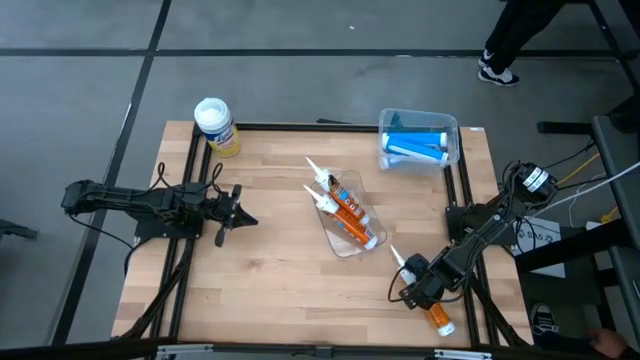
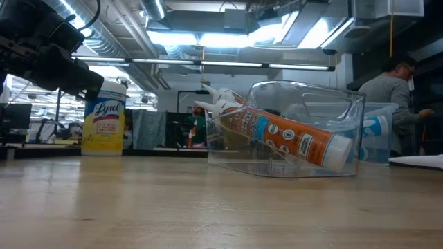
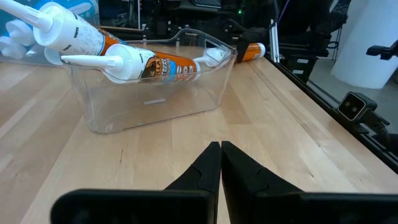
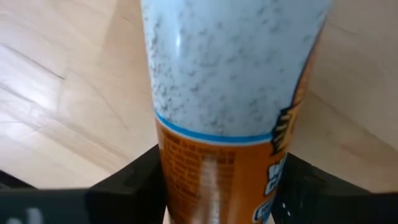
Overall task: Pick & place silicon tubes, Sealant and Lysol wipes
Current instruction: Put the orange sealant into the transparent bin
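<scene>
An orange sealant tube [image 1: 418, 290] with a white nozzle [image 1: 397, 257] lies near the table's right near corner. My right gripper [image 1: 417, 287] is shut on it and the tube [image 4: 236, 93] fills the right wrist view. A clear tray [image 1: 350, 240] in the middle holds two more orange tubes [image 1: 345, 212]. They rest slanted against its wall [image 2: 291, 138]. The yellow Lysol wipes canister [image 1: 216, 126] stands upright on its base at the far left corner [image 2: 104, 117]. My left gripper [image 1: 240, 216] hovers shut and empty at the left [image 3: 220, 163]. My right gripper pinches the tube's round body [image 4: 186, 180] near its middle, one finger [image 4: 134, 183] on each side. The fingers come from above, pointing steeply down, and lie across the tube. The tube stays about level; whether it is clear of the table I cannot tell.
A clear bin [image 1: 452, 130] with blue tubes [image 1: 415, 142] sits at the far right corner. Black frame rails [image 1: 462, 190] run along the table's sides. Bare wood lies between the tray and my left gripper. A person [image 2: 391, 90] stands beyond the table.
</scene>
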